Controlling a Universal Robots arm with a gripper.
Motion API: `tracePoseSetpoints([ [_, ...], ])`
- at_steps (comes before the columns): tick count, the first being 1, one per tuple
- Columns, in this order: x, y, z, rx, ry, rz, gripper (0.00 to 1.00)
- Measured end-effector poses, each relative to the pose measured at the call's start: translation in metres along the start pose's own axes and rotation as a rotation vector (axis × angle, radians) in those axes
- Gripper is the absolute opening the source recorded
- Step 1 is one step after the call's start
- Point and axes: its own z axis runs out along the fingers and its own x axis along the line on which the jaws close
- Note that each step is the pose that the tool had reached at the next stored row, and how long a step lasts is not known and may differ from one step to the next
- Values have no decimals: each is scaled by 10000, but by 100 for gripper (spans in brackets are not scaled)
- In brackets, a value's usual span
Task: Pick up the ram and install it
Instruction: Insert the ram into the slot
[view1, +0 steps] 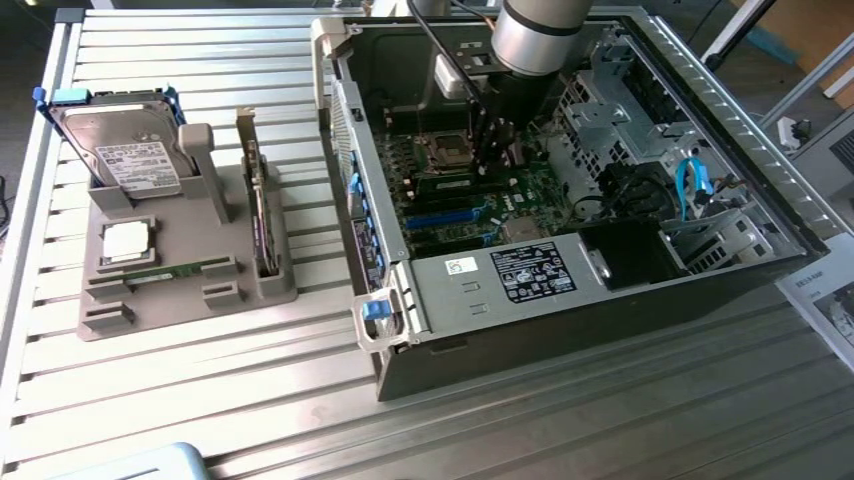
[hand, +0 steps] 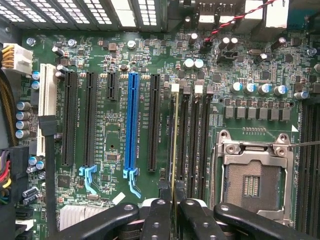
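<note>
Wrist view: gripper (hand: 175, 210) narrow, clamped on the ram (hand: 175, 150), which shows edge-on as a thin pale line betw. the fingers (hand: 159, 217). Pick-up done. Ram is over the memory slots (hand: 192, 140), betw. blue slot (hand: 132, 120) and CPU socket (hand: 255, 175), lined up w/ the slot nearest the blue one. Can't tell if it's pressed home or just above, so install looks unfinished. Long axis runs parallel to the slots, from the fingers toward the rear ports; board stands on edge. Exterior view: arm (view1: 541, 30) reaches into the open case (view1: 721, 110), upper middle of frame.
</note>
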Motion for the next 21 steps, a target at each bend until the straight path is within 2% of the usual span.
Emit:
tracePoseSetpoints([
  [18, -1, -1, 17, -1, 0, 1, 15],
  [19, -1, -1, 17, 0, 0, 1, 21],
  [21, -1, -1, 17, 0, 0, 1, 21],
])
